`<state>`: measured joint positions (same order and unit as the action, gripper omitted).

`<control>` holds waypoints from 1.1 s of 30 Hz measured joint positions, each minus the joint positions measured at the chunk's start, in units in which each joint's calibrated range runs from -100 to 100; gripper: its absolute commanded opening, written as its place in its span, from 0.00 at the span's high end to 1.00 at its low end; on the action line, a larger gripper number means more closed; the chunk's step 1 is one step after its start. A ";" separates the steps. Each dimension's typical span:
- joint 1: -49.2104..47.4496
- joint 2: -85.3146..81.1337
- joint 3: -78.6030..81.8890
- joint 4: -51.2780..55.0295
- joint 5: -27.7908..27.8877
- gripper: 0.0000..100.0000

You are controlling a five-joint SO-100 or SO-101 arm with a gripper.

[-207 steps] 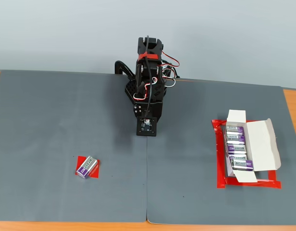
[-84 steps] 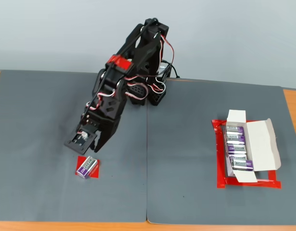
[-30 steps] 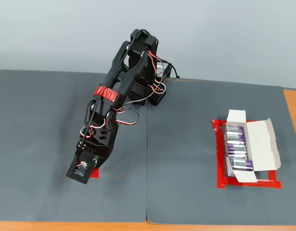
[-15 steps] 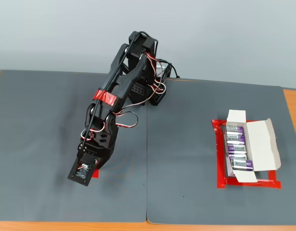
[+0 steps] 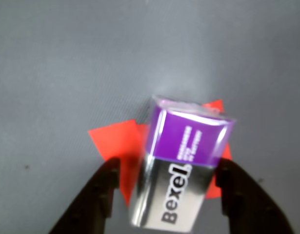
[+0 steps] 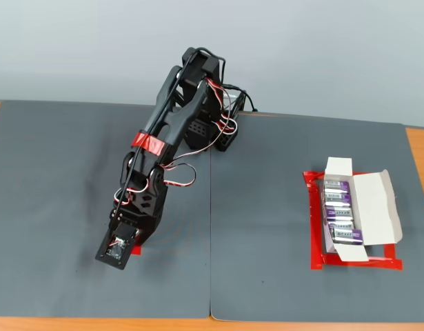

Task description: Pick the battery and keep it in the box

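Observation:
In the wrist view the battery (image 5: 181,170) lies on a red tape mark (image 5: 115,139), purple at its far end and silver with "Bexel" lettering at its near end. My gripper (image 5: 168,165) is open and straddles it, one black finger (image 5: 105,192) to its left with a strip of red showing between, the other finger (image 5: 235,192) close against its right side. In the fixed view my arm reaches down at the left of the mat, and the gripper (image 6: 118,249) covers the battery. The white box (image 6: 377,207) sits far right with its flaps open.
Several purple and silver batteries (image 6: 339,214) fill the box in a row. A red tape outline (image 6: 315,258) frames the box. The grey mat (image 6: 267,276) covers the table, with orange wood at its edges. The arm's base (image 6: 215,131) stands at the back centre.
The arm swung from its folded pose at the back down to the left over the battery. In the last second the gripper sank slightly lower around it.

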<state>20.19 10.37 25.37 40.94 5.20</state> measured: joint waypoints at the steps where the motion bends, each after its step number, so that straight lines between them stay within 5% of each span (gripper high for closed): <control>1: 0.15 0.00 0.00 0.00 0.00 0.77; 15: 0.74 0.00 0.00 0.00 0.00 0.78; 25: 0.88 0.00 0.00 -0.09 -0.05 0.95; 33: 0.88 0.00 0.00 -0.09 -0.05 0.96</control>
<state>21.08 10.37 25.37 40.85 5.15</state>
